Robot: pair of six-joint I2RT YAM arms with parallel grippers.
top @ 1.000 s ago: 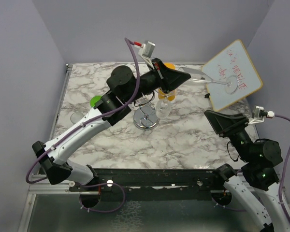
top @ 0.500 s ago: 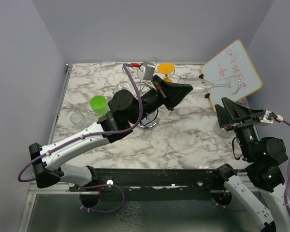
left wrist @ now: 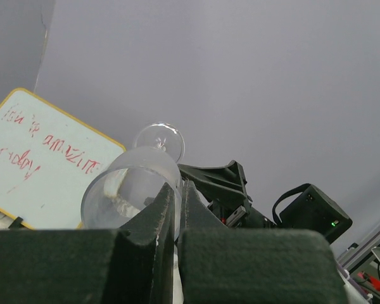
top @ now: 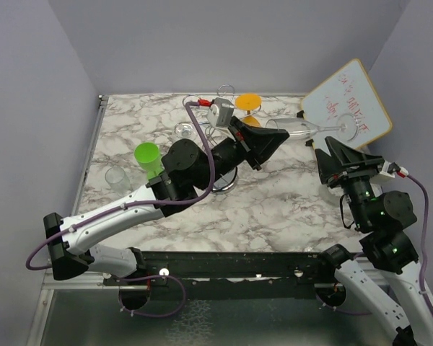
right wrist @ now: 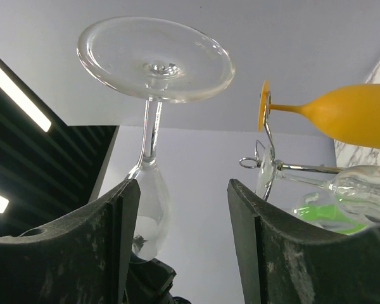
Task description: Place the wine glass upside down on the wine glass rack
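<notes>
An orange glass [right wrist: 348, 114] (hanging) crowds the wine glass rack [right wrist: 291, 168]; whiteboard [top: 353, 94] beyond.

Mid-frame, your left arm [top: 195, 162] hid most of the wine glass rack [top: 228, 186]. The whiteboard's [top: 346, 108] writing was large enough to read.

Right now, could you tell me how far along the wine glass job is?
Done: the wine glass is off the table, held sideways by its bowl in the shut left gripper. In hand: the open right gripper faces its stem. Left: inverting it and hanging it on the wine glass rack, beside the orange glass there.
</notes>
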